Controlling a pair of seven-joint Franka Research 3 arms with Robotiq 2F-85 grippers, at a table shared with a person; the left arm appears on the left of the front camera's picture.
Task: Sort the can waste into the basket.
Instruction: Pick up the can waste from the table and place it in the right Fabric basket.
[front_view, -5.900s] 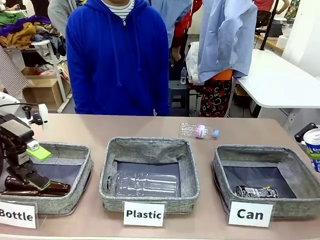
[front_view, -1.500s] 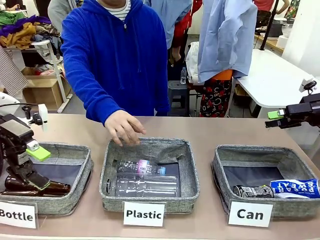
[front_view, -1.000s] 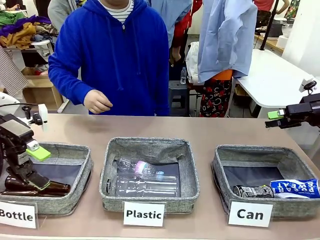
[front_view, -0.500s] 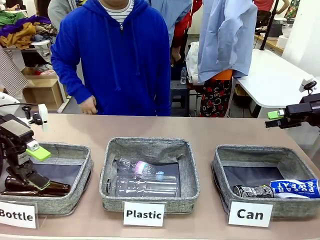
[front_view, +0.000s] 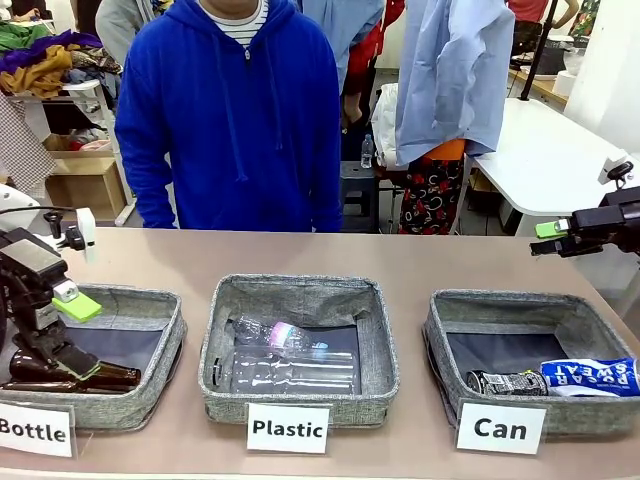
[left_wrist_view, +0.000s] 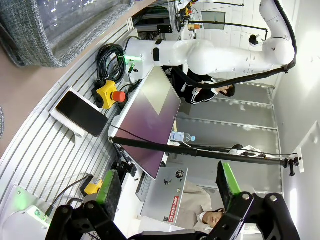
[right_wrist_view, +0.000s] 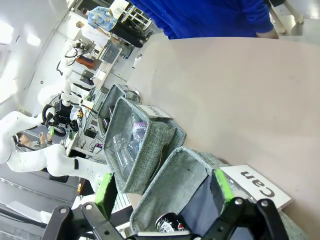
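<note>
The black can (front_view: 510, 383) and the blue-and-white POCARI SWEAT can (front_view: 590, 377) lie side by side in the front of the grey Can basket (front_view: 520, 301) at the right. My right gripper (front_view: 548, 238) hovers open and empty above the basket's far right corner. Its wrist view looks down past open fingers (right_wrist_view: 222, 186) at the Can basket (right_wrist_view: 165, 182) with the black can (right_wrist_view: 167, 222) inside. Over the Bottle basket at the left stands my left gripper (front_view: 70, 305); its wrist view shows the left gripper (left_wrist_view: 167, 187) open and empty.
The Plastic basket (front_view: 300, 292) in the middle holds clear bottles (front_view: 285, 355). The Bottle basket (front_view: 130, 298) at the left holds a brown bottle (front_view: 85, 376). A person in a blue hoodie (front_view: 235, 110) stands at the far edge. White labels (front_view: 500, 428) line the front.
The POCARI SWEAT can went from the right edge into the Can basket. The person put the loose plastic bottle into the Plastic basket and drew the hand back. Both arms stay still lately.
</note>
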